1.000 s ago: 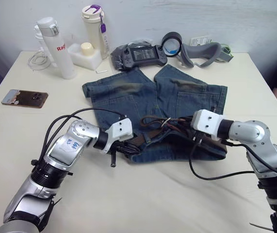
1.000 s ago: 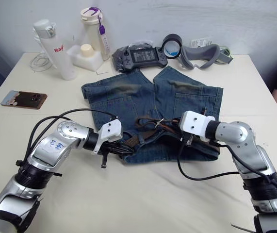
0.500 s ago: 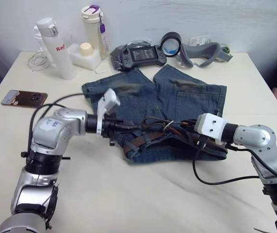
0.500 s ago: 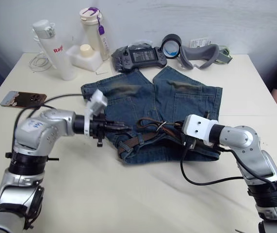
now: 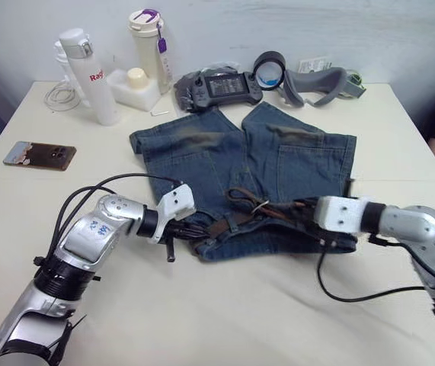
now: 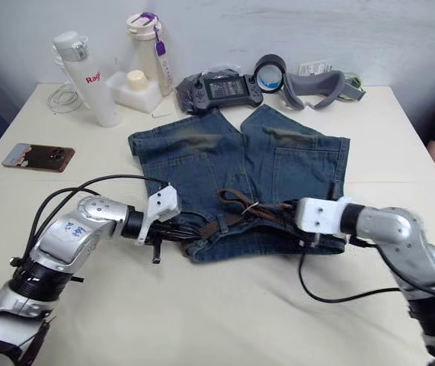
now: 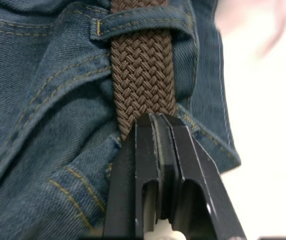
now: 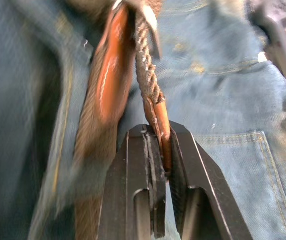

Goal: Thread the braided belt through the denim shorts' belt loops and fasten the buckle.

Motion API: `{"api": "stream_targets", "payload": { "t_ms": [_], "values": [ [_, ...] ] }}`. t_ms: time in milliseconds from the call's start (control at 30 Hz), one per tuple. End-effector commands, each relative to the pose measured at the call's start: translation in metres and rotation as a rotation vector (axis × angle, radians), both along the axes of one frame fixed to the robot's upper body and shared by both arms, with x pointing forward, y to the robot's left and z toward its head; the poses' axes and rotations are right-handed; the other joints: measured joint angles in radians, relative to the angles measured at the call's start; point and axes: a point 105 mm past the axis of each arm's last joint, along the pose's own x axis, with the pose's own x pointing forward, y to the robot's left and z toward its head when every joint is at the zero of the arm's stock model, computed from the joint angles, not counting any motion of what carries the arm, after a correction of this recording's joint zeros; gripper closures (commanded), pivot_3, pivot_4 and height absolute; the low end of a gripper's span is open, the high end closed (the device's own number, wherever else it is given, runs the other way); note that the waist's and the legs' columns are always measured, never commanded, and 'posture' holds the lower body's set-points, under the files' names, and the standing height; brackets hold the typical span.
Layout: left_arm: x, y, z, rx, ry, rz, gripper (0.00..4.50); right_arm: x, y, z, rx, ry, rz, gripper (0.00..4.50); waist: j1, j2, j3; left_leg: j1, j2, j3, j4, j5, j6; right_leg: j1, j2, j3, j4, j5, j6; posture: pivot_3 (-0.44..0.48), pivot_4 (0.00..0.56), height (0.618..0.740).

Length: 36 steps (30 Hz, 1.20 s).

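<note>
Faded denim shorts (image 5: 247, 164) lie flat on the counter (image 5: 225, 320), waistband toward the robot. The braided belt (image 7: 143, 75), dark brown, runs under a belt loop (image 7: 140, 22); silver buckle (image 5: 260, 206) sits mid-waistband, unfastened.

Table (image 5: 225, 320): pale cream surface. Upper left of the frame: white flask (image 5: 87, 75) with red lettering, upright; tumbler (image 5: 149, 47) with purple lid handle just to its right; white box (image 5: 133, 86) holding a cream cylinder between them. White cord (image 5: 59, 95) coiled left of the flask. Phone (image 5: 39, 155) lying flat at left edge. Top centre: black handheld controller (image 5: 219, 85), dark tape roll (image 5: 269, 69), grey headset (image 5: 320, 82).
</note>
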Motion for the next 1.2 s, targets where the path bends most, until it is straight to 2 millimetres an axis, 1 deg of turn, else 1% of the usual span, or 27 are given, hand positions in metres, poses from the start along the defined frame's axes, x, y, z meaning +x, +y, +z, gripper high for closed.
{"api": "stream_targets", "payload": {
  "t_ms": [33, 100, 133, 167, 200, 267, 300, 367, 433, 533, 567, 600, 667, 700, 733, 767, 800, 867, 900, 933, 1000, 1067, 1133, 1167, 1200],
  "values": [
    [-0.024, 0.039, -0.044, 0.222, 0.127, -0.005, 4.45, -0.011, -0.062, 0.014, -0.170, -0.186, -0.028, 4.50, -0.002, 0.001, -0.001, 0.001, 0.000, 0.000, 0.000, 0.000, 0.000, 0.000, 0.000, 0.000, -0.001, 0.000, 0.000, 0.000, 0.150, 0.740],
    [-0.023, 0.059, -0.049, 0.295, 0.119, 0.000, 4.45, -0.020, -0.095, -0.006, -0.251, -0.179, -0.074, 4.50, -0.006, 0.001, -0.002, 0.005, 0.000, 0.003, -0.003, 0.000, 0.000, 0.004, 0.000, 0.001, -0.002, 0.000, 0.000, 0.000, 0.150, 0.740],
    [-0.022, 0.065, -0.050, 0.317, 0.115, 0.002, 4.45, -0.024, -0.105, -0.012, -0.280, -0.174, -0.081, 4.50, -0.009, 0.001, -0.003, 0.021, 0.001, 0.005, -0.013, 0.000, -0.001, 0.018, 0.001, 0.002, -0.012, 0.000, 0.000, 0.000, 0.150, 0.740],
    [-0.022, 0.069, -0.050, 0.329, 0.112, 0.001, 4.45, -0.026, -0.111, -0.016, -0.296, -0.176, -0.078, 4.50, -0.013, 0.002, -0.004, 0.030, 0.002, 0.007, -0.018, -0.002, -0.004, 0.025, 0.000, 0.004, -0.015, -0.002, -0.002, 0.000, 0.150, 0.740],
    [-0.020, 0.076, -0.050, 0.351, 0.101, 0.003, 4.45, -0.028, -0.118, -0.021, -0.305, -0.184, -0.084, 4.50, -0.018, 0.002, -0.004, 0.035, 0.004, 0.007, -0.019, -0.003, -0.006, 0.029, 0.000, 0.003, -0.016, -0.003, -0.003, 0.000, 0.150, 0.740],
    [-0.017, 0.088, -0.050, 0.383, 0.086, 0.006, 4.45, -0.031, -0.123, -0.029, -0.309, -0.198, -0.084, 4.50, -0.026, 0.002, -0.004, 0.039, 0.007, 0.007, -0.020, -0.005, -0.009, 0.033, 0.001, 0.004, -0.017, -0.004, -0.004, 0.000, 0.150, 0.740],
    [-0.016, 0.092, -0.050, 0.393, 0.081, 0.007, 4.45, -0.032, -0.124, -0.032, -0.308, -0.202, -0.082, 4.50, -0.029, 0.002, -0.004, 0.041, 0.008, 0.008, -0.021, -0.005, -0.009, 0.034, 0.001, 0.004, -0.018, -0.004, -0.005, 0.000, 0.150, 0.740],
    [-0.014, 0.098, -0.048, 0.399, 0.075, 0.005, 4.45, -0.033, -0.116, -0.039, -0.294, -0.211, -0.057, 4.50, -0.034, 0.002, -0.005, 0.045, 0.009, 0.011, -0.024, -0.005, -0.010, 0.035, 0.001, 0.006, -0.019, -0.005, -0.006, 0.000, 0.150, 0.740],
    [-0.012, 0.099, -0.045, 0.382, 0.067, -0.007, 4.45, -0.032, -0.107, -0.043, -0.276, -0.223, -0.035, 4.50, -0.041, 0.004, -0.006, 0.049, 0.010, 0.014, -0.026, -0.005, -0.011, 0.035, 0.001, 0.008, -0.020, -0.006, -0.007, 0.000, 0.150, 0.740],
    [-0.011, 0.088, -0.036, 0.283, 0.051, -0.043, 4.45, -0.033, -0.093, -0.045, -0.196, -0.216, -0.014, 4.50, -0.052, 0.011, -0.010, 0.051, 0.011, 0.016, -0.028, -0.004, -0.011, 0.035, 0.002, 0.010, -0.019, -0.006, -0.007, 0.000, 0.150, 0.740],
    [-0.011, 0.083, -0.032, 0.244, 0.047, -0.052, 4.45, -0.034, -0.089, -0.044, -0.168, -0.215, -0.005, 4.50, -0.054, 0.015, -0.013, 0.051, 0.011, 0.016, -0.028, -0.004, -0.012, 0.035, 0.002, 0.010, -0.019, -0.006, -0.007, 0.000, 0.150, 0.740],
    [-0.010, 0.079, -0.028, 0.208, 0.036, -0.059, 4.48, -0.035, -0.085, -0.044, -0.147, -0.217, 0.005, 4.05, -0.054, 0.016, -0.013, 0.052, 0.012, 0.016, -0.029, -0.004, -0.012, 0.034, 0.003, 0.011, -0.019, -0.006, -0.008, 0.000, 0.150, 0.740],
    [-0.007, 0.072, -0.018, 0.122, 0.028, -0.051, 4.50, -0.036, -0.079, -0.042, -0.118, -0.219, 0.019, 3.49, -0.054, 0.016, -0.015, 0.052, 0.014, 0.017, -0.028, -0.004, -0.013, 0.034, 0.004, 0.011, -0.017, -0.007, -0.010, 0.000, 0.150, 0.740],
    [-0.005, 0.071, -0.014, 0.108, 0.014, -0.057, 4.50, -0.036, -0.077, -0.041, -0.121, -0.217, 0.030, 3.15, -0.057, 0.015, -0.016, 0.052, 0.014, 0.017, -0.028, -0.004, -0.014, 0.034, 0.004, 0.011, -0.017, -0.007, -0.010, 0.000, 0.150, 0.740],
    [-0.003, 0.071, -0.010, 0.100, -0.002, -0.059, 4.50, -0.036, -0.074, -0.037, -0.122, -0.220, 0.041, 2.70, -0.056, 0.015, -0.016, 0.052, 0.014, 0.017, -0.028, -0.004, -0.014, 0.033, 0.005, 0.012, -0.016, -0.008, -0.010, 0.000, 0.150, 0.740],
    [-0.001, 0.072, -0.003, 0.080, -0.011, -0.054, 4.50, -0.034, -0.072, -0.029, -0.120, -0.231, 0.048, 2.30, -0.054, 0.014, -0.015, 0.051, 0.014, 0.017, -0.028, -0.004, -0.014, 0.032, 0.004, 0.012, -0.015, -0.008, -0.010, 0.000, 0.150, 0.740],
    [0.000, 0.072, 0.001, 0.064, -0.016, -0.050, 4.50, -0.033, -0.071, -0.023, -0.116, -0.236, 0.052, 1.77, -0.054, 0.014, -0.015, 0.049, 0.014, 0.017, -0.027, -0.004, -0.014, 0.031, 0.004, 0.012, -0.015, -0.008, -0.010, 0.000, 0.150, 0.740],
    [0.000, 0.075, 0.019, -0.016, 0.018, -0.036, 3.81, -0.031, -0.077, -0.006, -0.120, -0.248, 0.040, 0.91, -0.053, 0.013, -0.015, 0.049, 0.014, 0.017, -0.027, -0.005, -0.014, 0.031, 0.004, 0.012, -0.015, -0.008, -0.010, 0.000, 0.150, 0.740],
    [-0.003, 0.077, 0.026, -0.045, 0.038, -0.037, 3.64, -0.031, -0.081, 0.000, -0.124, -0.248, 0.032, 0.58, -0.052, 0.013, -0.014, 0.048, 0.014, 0.016, -0.027, -0.005, -0.014, 0.030, 0.004, 0.012, -0.014, -0.008, -0.010, 0.000, 0.150, 0.740],
    [-0.005, 0.079, 0.033, -0.070, 0.048, -0.036, 3.18, -0.031, -0.087, 0.005, -0.129, -0.245, 0.016, 0.08, -0.052, 0.013, -0.014, 0.047, 0.014, 0.016, -0.027, -0.005, -0.014, 0.029, 0.004, 0.011, -0.014, -0.008, -0.010, 0.000, 0.150, 0.740],
    [-0.007, 0.083, 0.042, -0.096, 0.056, -0.025, 2.35, -0.032, -0.095, 0.009, -0.127, -0.229, -0.011, 0.00, -0.052, 0.011, -0.014, 0.046, 0.014, 0.016, -0.027, -0.005, -0.013, 0.029, 0.004, 0.011, -0.014, -0.008, -0.010, 0.000, 0.150, 0.740],
    [-0.011, 0.093, 0.058, -0.149, 0.065, 0.013, 1.39, -0.030, -0.111, 0.019, -0.069, -0.207, -0.089, 0.00, -0.052, 0.009, -0.012, 0.045, 0.014, 0.015, -0.027, -0.005, -0.013, 0.029, 0.004, 0.010, -0.014, -0.008, -0.010, 0.000, 0.150, 0.740],
    [-0.013, 0.106, 0.077, -0.232, 0.063, 0.087, 0.58, -0.024, -0.123, 0.033, 0.069, -0.189, -0.182, 0.00, -0.052, 0.005, -0.009, 0.045, 0.014, 0.014, -0.027, -0.005, -0.013, 0.029, 0.003, 0.010, -0.014, -0.008, -0.010, 0.000, 0.150, 0.740],
    [-0.013, 0.110, 0.084, -0.277, 0.054, 0.130, 0.12, -0.019, -0.128, 0.039, 0.176, -0.161, -0.234, 0.00, -0.052, 0.004, -0.009, 0.044, 0.014, 0.013, -0.026, -0.005, -0.013, 0.029, 0.003, 0.009, -0.014, -0.008, -0.010, 0.000, 0.150, 0.740],
    [-0.012, 0.114, 0.089, -0.316, 0.044, 0.167, 0.05, -0.015, -0.131, 0.041, 0.257, -0.114, -0.272, 0.00, -0.053, 0.004, -0.008, 0.044, 0.014, 0.013, -0.026, -0.005, -0.013, 0.029, 0.003, 0.009, -0.014, -0.008, -0.010, 0.000, 0.150, 0.740]
  ]
}}
